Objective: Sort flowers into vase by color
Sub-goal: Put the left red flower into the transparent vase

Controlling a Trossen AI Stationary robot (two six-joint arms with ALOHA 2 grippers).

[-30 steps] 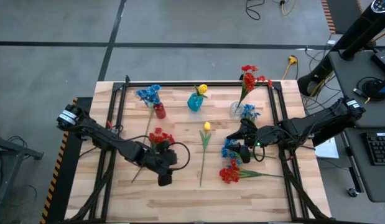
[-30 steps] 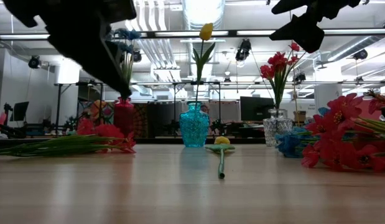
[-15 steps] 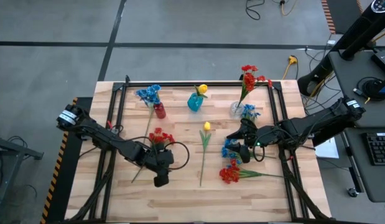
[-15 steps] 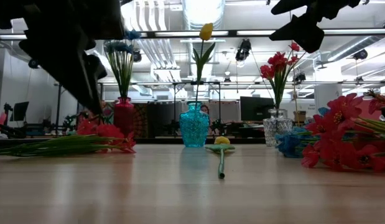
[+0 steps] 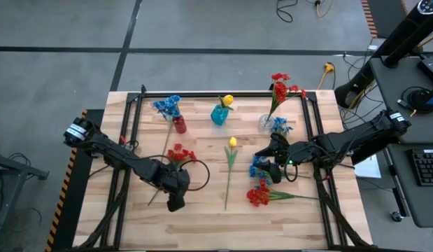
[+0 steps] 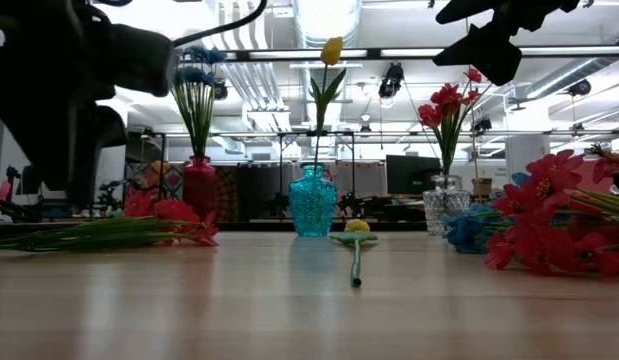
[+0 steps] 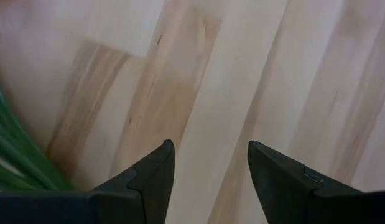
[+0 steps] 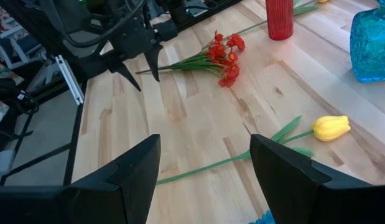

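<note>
A pale plank worktop stands on a grey concrete floor crossed by dark lines. A yellow-and-black hazard strip runs along the left edge. To the right stands a grey desk with a keyboard, and cables trail over the floor beyond. Across the room, bright strip lights and silver ducts hang from the ceiling, above a dark monitor.

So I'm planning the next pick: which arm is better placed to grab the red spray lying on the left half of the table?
Left. Its gripper is open, pointing down at the wood right beside the red spray's green stems. The right gripper, also open, sits across the table beyond the loose yellow tulip.
</note>
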